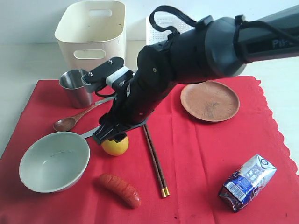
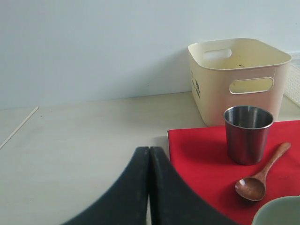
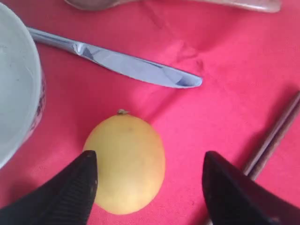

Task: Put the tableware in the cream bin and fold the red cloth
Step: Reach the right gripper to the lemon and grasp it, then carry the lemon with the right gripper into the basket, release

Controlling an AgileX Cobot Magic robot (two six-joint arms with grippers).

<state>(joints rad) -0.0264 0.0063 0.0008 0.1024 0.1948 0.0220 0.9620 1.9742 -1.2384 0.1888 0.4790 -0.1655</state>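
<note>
Our right end effector (image 3: pixel 150 157) stands wide around the lemon (image 3: pixel 124 164). We keep to the lemon, closing around it.

In the exterior view, the knife (image 1: pixel 88 134) is largely hidden beneath the right arm (image 1: pixel 187 56), and the lattice basket (image 1: pixel 156 35) is partly hidden behind it. In the right wrist view, the bowl (image 3: pixel 14 84) and chopsticks (image 3: pixel 274 138) are cut off by the frame, and the spoon (image 3: pixel 93 3) is blurred.
</note>
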